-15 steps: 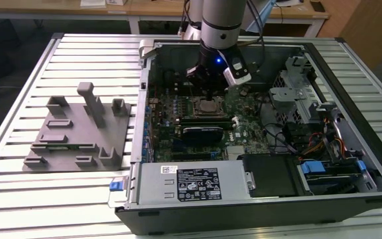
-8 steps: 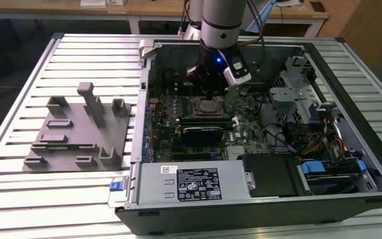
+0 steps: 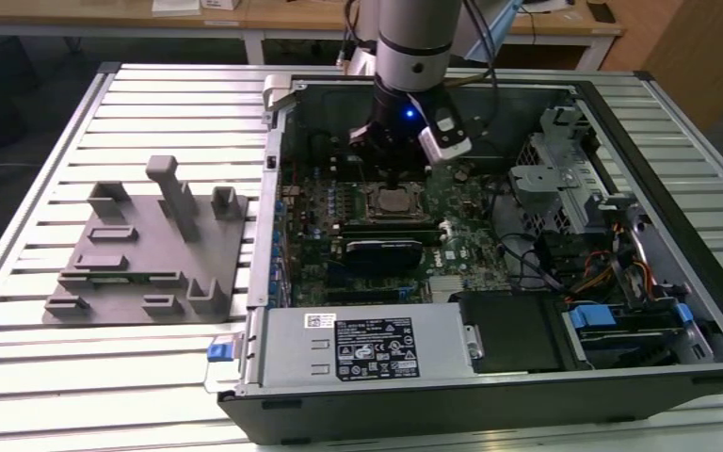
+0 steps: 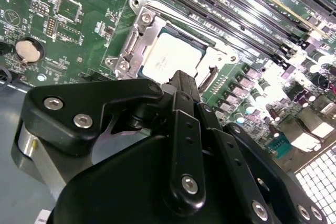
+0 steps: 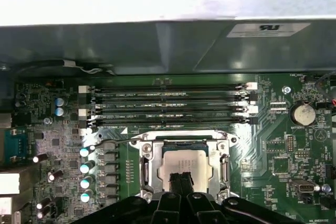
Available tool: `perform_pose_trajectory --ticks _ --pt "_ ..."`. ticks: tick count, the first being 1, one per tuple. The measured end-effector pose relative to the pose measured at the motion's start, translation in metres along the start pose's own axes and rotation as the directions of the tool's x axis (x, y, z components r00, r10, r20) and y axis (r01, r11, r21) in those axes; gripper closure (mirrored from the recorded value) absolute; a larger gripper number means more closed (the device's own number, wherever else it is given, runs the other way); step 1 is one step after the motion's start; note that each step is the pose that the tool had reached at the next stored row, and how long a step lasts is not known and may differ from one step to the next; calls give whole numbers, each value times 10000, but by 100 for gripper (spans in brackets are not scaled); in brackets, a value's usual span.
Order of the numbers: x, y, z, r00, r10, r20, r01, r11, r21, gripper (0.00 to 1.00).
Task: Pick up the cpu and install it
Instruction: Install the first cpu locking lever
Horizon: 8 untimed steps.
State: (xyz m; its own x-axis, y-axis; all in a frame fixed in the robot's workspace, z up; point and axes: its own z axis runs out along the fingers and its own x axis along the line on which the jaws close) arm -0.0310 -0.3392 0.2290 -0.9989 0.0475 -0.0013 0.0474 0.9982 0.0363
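Arm (image 3: 412, 38): silver-grey cylinder, black wrist, blue light (image 3: 409, 115), black cables (image 3: 492, 56) at its 3 o'clock in exterior view, white block (image 3: 444, 141) at wrist's 4 o'clock. Gripper (image 4: 184, 80): matte black linkage bars, silver screws (image 4: 189, 183).

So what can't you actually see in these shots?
1. Part of the cpu: first wrist view, behind the fingers.
2. Whether the fingers touch the cpu: both wrist views, their tips cover the contact spot; exterior view, too small.
3. One side of the socket: second wrist view, behind the fingers.
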Motion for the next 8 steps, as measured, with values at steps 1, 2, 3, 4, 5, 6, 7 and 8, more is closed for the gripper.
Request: perform_pose_trajectory --ticks 1,2,3,4,5,6,7,8 --pt "7 0 0 10000 1 0 -1 10000 0 89" --pt "15 -1 0 10000 0 0 0 10000 0 89" --pt "23 -2 0 10000 0 0 0 10000 0 89" --pt "32 -2 0 10000 0 0 0 10000 0 89" --pt "42 -3 0 10000 1 1 -1 10000 -1 89" --pt "53 -3 0 10000 1 0 -1 10000 -1 89" --pt "66 -4 0 10000 0 0 0 10000 0 89" --pt "79 -5 0 10000 0 0 0 10000 0 89"
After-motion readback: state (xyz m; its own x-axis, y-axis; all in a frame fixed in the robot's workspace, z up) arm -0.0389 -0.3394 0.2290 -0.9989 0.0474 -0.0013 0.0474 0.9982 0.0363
